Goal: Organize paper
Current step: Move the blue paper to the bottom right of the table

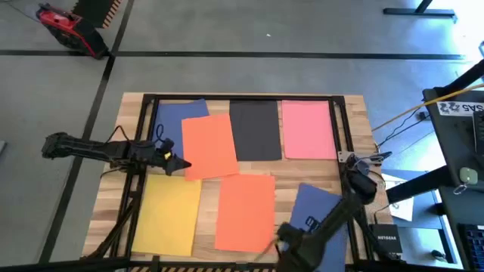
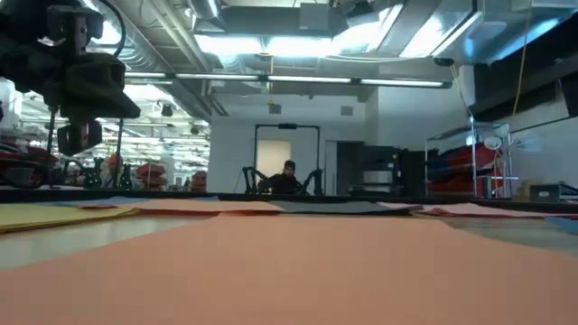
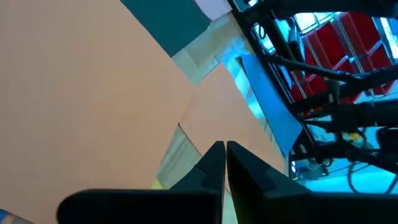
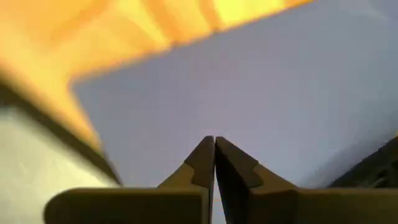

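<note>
- My left gripper [image 1: 184, 163] sits at the lower left corner of the upper orange sheet [image 1: 209, 145]. In the left wrist view its fingers [image 3: 214, 163] are pressed together, tips meeting over an orange sheet — I cannot tell whether any paper is pinched between them.
- My right gripper [image 4: 214, 144] is low at the near right of the table, above the near blue sheet [image 1: 321, 208]. Its fingers [image 4: 202, 163] are closed tip to tip, with nothing visible between them.
- 7 sheets lie flat on the table, in 2 rows.
- Far row, left to right: the far blue sheet [image 1: 175, 121], the upper orange sheet overlapping its right side and tilted, the black sheet [image 1: 255, 130], the pink sheet [image 1: 308, 129]. Black and pink lie side by side, nearly touching.
- Near row, left to right: the yellow sheet [image 1: 168, 213], the lower orange sheet [image 1: 244, 211], the near blue sheet, partly under my right arm.
- The upper orange sheet's lower edge reaches close to the top edges of the yellow and lower orange sheets.
- In the low view, the lower orange sheet fills the foreground — a person [image 2: 288, 180] sits far back in the room.
</note>
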